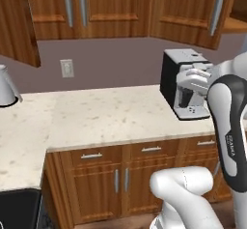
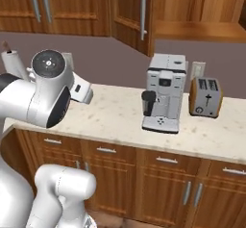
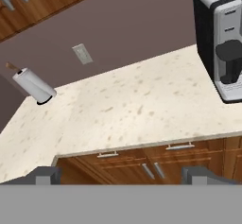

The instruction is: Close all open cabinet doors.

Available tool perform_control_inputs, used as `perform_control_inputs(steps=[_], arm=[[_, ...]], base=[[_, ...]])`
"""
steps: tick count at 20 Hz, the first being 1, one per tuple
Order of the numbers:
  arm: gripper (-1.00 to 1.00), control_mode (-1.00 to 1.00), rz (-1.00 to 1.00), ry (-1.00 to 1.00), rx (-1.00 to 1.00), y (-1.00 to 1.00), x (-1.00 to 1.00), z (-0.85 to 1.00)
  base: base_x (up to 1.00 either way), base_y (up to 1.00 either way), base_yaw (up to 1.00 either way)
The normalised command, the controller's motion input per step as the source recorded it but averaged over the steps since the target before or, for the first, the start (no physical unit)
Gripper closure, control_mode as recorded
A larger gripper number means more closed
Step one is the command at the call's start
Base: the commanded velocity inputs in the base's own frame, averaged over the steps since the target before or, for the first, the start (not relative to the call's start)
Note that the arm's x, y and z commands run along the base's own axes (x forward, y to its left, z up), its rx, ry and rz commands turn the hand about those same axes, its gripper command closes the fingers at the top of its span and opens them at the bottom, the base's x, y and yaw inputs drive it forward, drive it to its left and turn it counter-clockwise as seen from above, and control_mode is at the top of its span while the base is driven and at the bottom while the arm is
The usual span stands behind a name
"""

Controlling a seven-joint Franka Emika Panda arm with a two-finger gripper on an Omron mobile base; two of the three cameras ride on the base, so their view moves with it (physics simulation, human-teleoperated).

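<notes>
Up high, one cabinet door (image 2: 133,15) stands open above one coffee machine (image 2: 163,93); one toaster (image 2: 205,97) sits right. Readable writing: "FRANKA" on the arm. Gripper (image 3: 122,176) fingers are apart, holding nothing.

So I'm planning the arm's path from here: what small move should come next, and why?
Probably raise and swing the end effector toward the open cabinet door above the coffee machine. That door stands angled out from the cabinet row, while the end effector sits low, facing the countertop, holding nothing, with its fingers wide apart.
</notes>
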Motion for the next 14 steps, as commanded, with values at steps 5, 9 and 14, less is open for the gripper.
perform_control_inputs(steps=[5,9,14], arm=[[-1.00,1.00,0.00,0.00,0.00,0.00,0.00,0.00],[-1.00,1.00,0.00,0.00,0.00,0.00,0.00,0.00],[-1.00,1.00,0.00,0.00,0.00,0.00,0.00,0.00]], base=[[0.53,0.16,0.19],[0.38,0.16,0.30],[0.22,0.17,0.41]])
